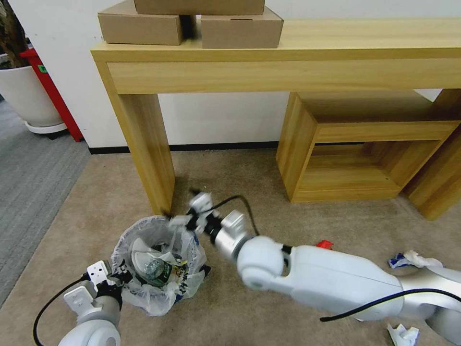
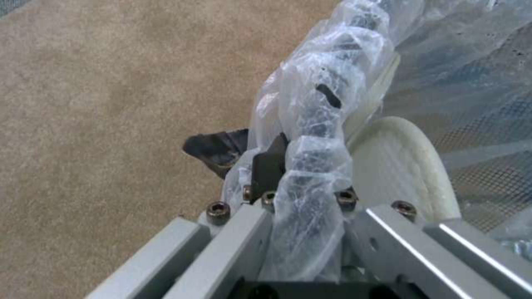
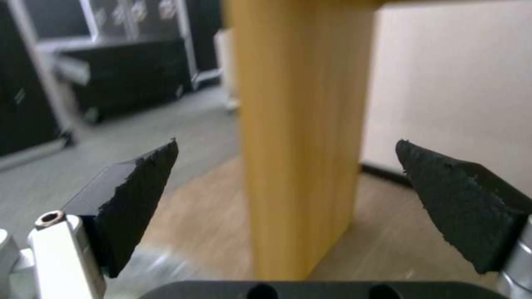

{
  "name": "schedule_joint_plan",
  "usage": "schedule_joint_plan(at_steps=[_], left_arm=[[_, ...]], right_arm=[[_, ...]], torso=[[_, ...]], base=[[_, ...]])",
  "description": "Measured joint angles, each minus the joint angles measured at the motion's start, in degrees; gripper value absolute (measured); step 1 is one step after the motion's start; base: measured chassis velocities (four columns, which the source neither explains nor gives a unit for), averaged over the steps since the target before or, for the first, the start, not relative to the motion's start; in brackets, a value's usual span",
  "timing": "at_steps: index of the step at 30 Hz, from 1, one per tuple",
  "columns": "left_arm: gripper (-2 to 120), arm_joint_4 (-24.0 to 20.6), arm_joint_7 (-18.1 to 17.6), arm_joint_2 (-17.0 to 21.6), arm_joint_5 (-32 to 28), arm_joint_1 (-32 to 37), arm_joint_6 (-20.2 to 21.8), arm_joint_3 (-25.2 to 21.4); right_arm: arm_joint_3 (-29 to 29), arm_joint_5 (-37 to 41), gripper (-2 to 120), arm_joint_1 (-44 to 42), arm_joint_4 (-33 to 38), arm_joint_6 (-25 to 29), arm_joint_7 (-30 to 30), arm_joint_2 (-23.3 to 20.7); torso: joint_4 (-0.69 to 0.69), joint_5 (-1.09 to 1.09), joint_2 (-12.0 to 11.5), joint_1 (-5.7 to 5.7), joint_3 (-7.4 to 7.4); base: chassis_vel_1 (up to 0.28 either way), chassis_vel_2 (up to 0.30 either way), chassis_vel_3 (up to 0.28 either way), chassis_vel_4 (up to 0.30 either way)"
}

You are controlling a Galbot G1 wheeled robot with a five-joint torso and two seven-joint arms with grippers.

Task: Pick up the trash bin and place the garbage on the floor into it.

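The left gripper is clamping the near rim of the trash bin, its jaws pinched on the crinkly bag-wrapped edge; in the left wrist view the rim is running straight between the dark fingers, with a white slipper lying just inside it; the bin is sitting on the beige carpet, with a clear plastic bottle lying among its contents; the right gripper is hovering over the bin's far rim, its jaws spread wide and holding nothing; from the right wrist view the two black fingertips are standing well apart, with the wooden table leg rising straight ahead between them; out to the right arm's side, crumpled white tissues and a blue-white scrap are lying on the carpet, another tissue nearer, and a red wrapper just beyond the forearm; farther back, the light wood table is standing against the white wall, carrying cardboard boxes; a low wooden shelf unit is tucked under it; to the left, grey ribbed carpet is meeting the beige one, with a white planter beyond.
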Motion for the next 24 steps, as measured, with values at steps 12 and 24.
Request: schedule_joint_plan(at_steps=[12,24], left_arm=[[0,-0.6,-0.2,0.8,-1.0,0.0,0.4,-0.4],[0,-0.3,-0.4,1.6,-1.7,-0.5,1.3,0.0]], right_arm=[[21.5,2.9,100,-11.5,0.3,2.4,-2.7,-5.3],[36.9,0.5,100,-28.3,-0.3,1.4,2.1,-9.8]], torso=[[0.0,0.02,0.0,0.0,0.0],[-0.01,0.0,0.0,0.0,0.0]], base=[[0.0,0.0,0.0,0.0],[0.0,0.0,0.0,0.0]])
